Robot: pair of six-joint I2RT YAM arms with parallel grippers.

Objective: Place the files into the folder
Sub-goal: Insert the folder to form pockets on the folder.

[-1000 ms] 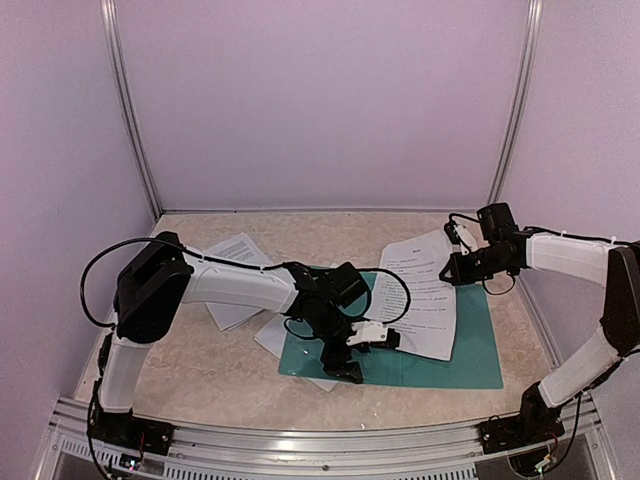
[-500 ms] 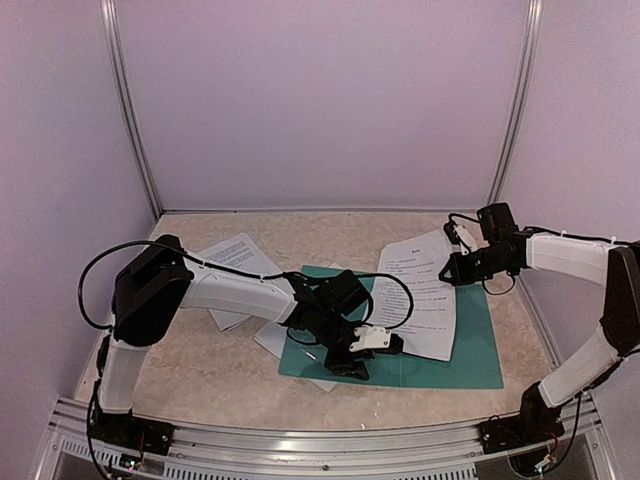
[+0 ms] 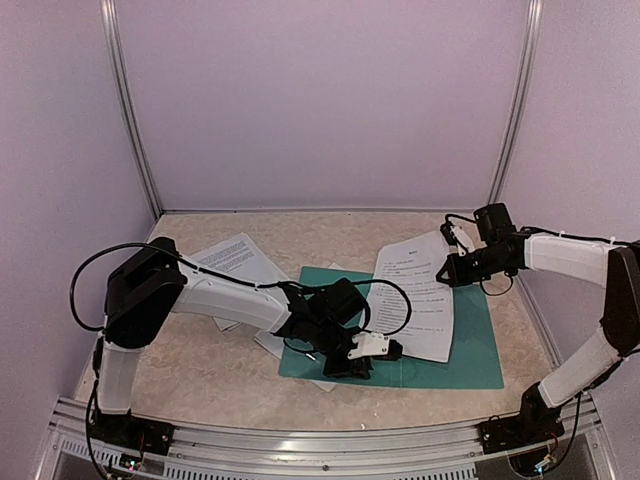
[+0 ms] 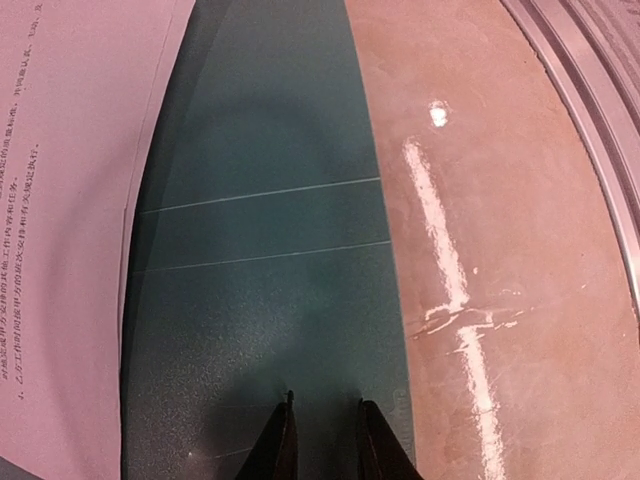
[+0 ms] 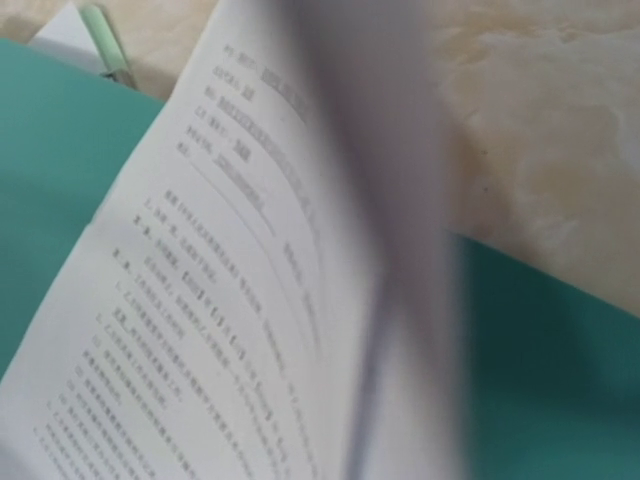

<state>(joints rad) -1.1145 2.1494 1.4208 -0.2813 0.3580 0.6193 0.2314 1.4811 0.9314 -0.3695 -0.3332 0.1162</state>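
Observation:
The dark teal folder lies open and flat in the middle of the table. One printed sheet of the files rests across it, its far right corner lifted by my right gripper, which is shut on that corner. In the right wrist view the same sheet covers the middle and lower left of the frame and hides the fingers. My left gripper is low over the folder's near left part. Its fingertips stand a narrow gap apart above the teal card, with nothing between them.
More printed sheets lie at the left, and one pokes out from under the folder's left edge. A pale green strip shows beyond the folder. The metal front rail runs close to the left gripper.
My left gripper has shifted a little over the folder, towards its near edge, and its jaws have narrowed a lot. The right gripper has held the sheet's corner, which drifted slightly left.

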